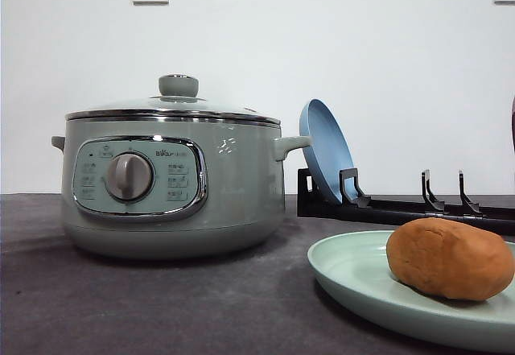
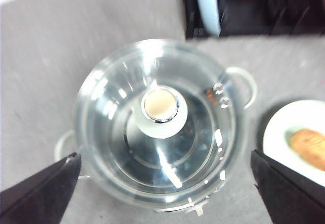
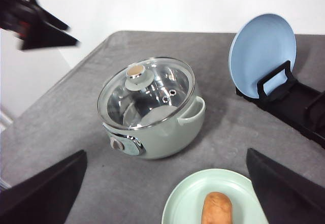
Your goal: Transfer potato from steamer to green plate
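One potato (image 1: 449,258) lies on the one green plate (image 1: 354,270), which sits on the grey table (image 1: 161,307) to the right of the one steamer (image 1: 173,186). The steamer's glass lid (image 3: 147,89) is on, with a single knob (image 2: 160,105) at its centre. One blue plate (image 1: 323,150) stands upright in the first slot of a black rack (image 1: 402,206) behind the green plate. The left gripper (image 2: 162,193) hangs above the lid, its two fingers spread wide apart and holding nothing. The right gripper (image 3: 167,198) is high above the table, its two fingers likewise wide apart and empty
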Tool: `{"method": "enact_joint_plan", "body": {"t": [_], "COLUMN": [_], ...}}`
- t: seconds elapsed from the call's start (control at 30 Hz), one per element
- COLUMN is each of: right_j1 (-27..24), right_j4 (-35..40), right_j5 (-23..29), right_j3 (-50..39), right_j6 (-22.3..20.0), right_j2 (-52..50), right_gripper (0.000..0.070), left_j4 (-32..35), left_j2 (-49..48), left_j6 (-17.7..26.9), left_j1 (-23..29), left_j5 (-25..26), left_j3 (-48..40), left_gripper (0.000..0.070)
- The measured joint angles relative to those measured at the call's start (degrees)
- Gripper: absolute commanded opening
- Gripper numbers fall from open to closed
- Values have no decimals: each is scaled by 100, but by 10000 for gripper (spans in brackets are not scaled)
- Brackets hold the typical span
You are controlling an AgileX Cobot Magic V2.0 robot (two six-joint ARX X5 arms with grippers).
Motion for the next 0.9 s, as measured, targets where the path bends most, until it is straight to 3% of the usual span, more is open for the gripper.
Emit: {"method": "enact_joint_plan", "body": {"t": [0.13, 0.3, 0.53, 0.9], "right_j1": [0, 0, 0, 0], "right_j4": [-83, -143, -309, -495], "right_j5": [1, 1, 2, 2], "right_j3": [0, 0, 0, -272], "right_j6": [-72, -203, -487, -828], "right_j2": [0, 0, 0, -2], "right_gripper": [636, 636, 636, 635], "left_j4": [461, 1271, 2106, 1979], "left_j2": [-837, -2184, -3977, -4736], "left_j6": [8, 6, -132, -493], "left_j1": [0, 0, 0, 0], "left_j5": [2, 14, 462, 470], "left_j3": [-653, -2226, -4265, -4698], "left_gripper": [700, 700, 700, 700]}}
